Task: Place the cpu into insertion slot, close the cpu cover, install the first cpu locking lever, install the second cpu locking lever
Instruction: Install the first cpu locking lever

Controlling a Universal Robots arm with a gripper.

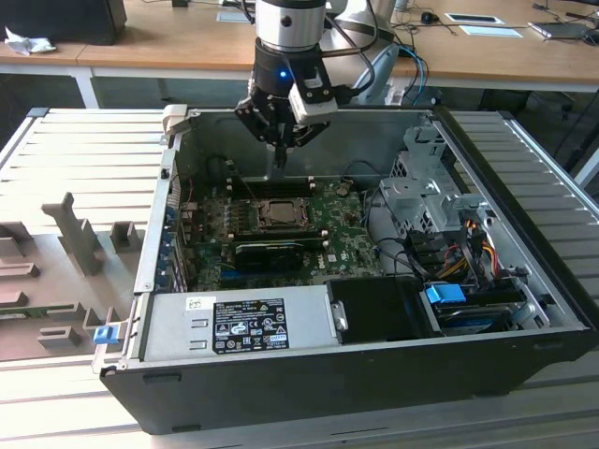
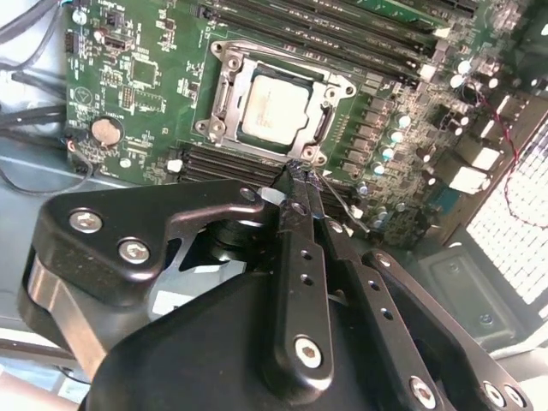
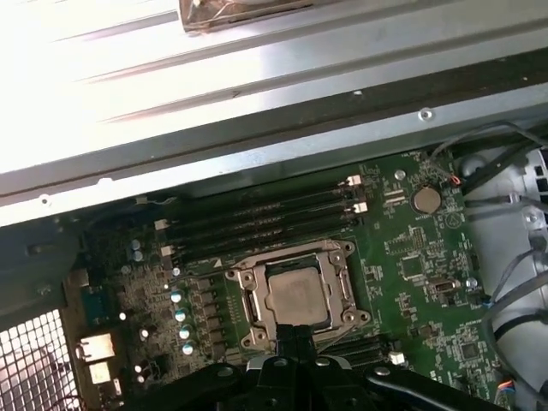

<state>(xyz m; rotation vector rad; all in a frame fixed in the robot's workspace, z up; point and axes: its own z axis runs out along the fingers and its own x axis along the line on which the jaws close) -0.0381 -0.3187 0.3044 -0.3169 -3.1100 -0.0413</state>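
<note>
Pale silver square cpu seated in silver-framed dark insertion slot; windowed silver cpu cover down; black tool pinched narrow at slot's edge.

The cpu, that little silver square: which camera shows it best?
The second wrist view: the cpu looks largest there, unobstructed in the insertion slot. The first wrist view shows it whole too, but smaller. In the exterior view it is a tiny pale square inside the computer case.

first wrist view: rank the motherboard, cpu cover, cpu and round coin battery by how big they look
1. motherboard
2. cpu cover
3. cpu, framed by the cover's window
4. coin battery, clearly the smallest
</note>
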